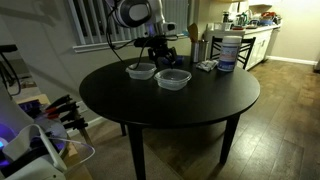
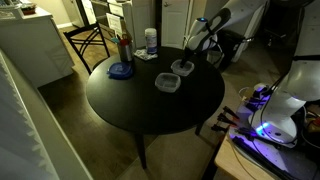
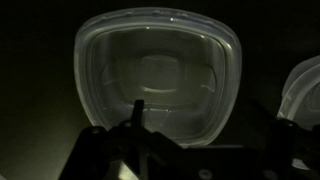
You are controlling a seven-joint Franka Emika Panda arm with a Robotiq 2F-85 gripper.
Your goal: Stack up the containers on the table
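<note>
Two clear plastic containers sit apart on the dark round table (image 1: 170, 110). One (image 1: 141, 71) is at the far side, the other (image 1: 173, 78) is beside it, nearer the table's middle. They show in an exterior view too, far one (image 2: 183, 67) and nearer one (image 2: 167, 82). My gripper (image 1: 152, 55) hangs just above the far container. In the wrist view that container (image 3: 155, 70) fills the frame, and the second one (image 3: 306, 95) peeks in at the right edge. My gripper (image 3: 200, 125) is open and empty, one finger over the tub's inside and the other beside its wall.
A tall white canister with a blue label (image 1: 227, 50) stands at the table's far edge, with a small flat blue dish (image 2: 121, 70) and a holder full of utensils (image 2: 124, 47) near it. A chair and counters stand around the table. My own arm's base (image 2: 285, 110) is close by.
</note>
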